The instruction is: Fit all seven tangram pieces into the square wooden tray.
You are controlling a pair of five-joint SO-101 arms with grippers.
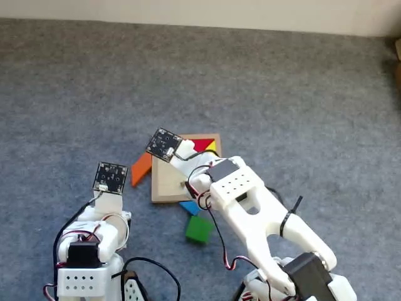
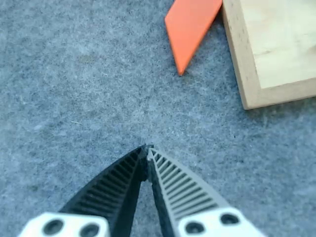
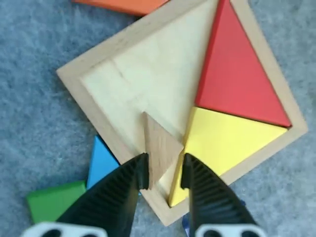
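Observation:
The square wooden tray (image 3: pixel 94 106) holds a red triangle (image 3: pixel 237 74) and a yellow triangle (image 3: pixel 232 140) side by side against two adjoining edges. My right gripper (image 3: pixel 163 170) is over the tray's near corner, shut on a small plain-wood triangle (image 3: pixel 160 147) that stands on edge beside the yellow piece. An orange piece (image 2: pixel 191 25) lies on the carpet just outside the tray (image 2: pixel 237 59). A blue piece (image 3: pixel 101 165) and a green piece (image 3: pixel 49 205) lie outside the tray's near edge. My left gripper (image 2: pixel 148 148) is shut and holds nothing, low over bare carpet short of the orange piece.
Grey carpet covers the whole surface (image 1: pixel 282 94), with wide free room beyond and to both sides of the tray (image 1: pixel 164 194). The right arm (image 1: pixel 250 200) stretches past the blue piece (image 1: pixel 189 207) and green piece (image 1: pixel 199 229). The left arm (image 1: pixel 94 238) sits at the near left.

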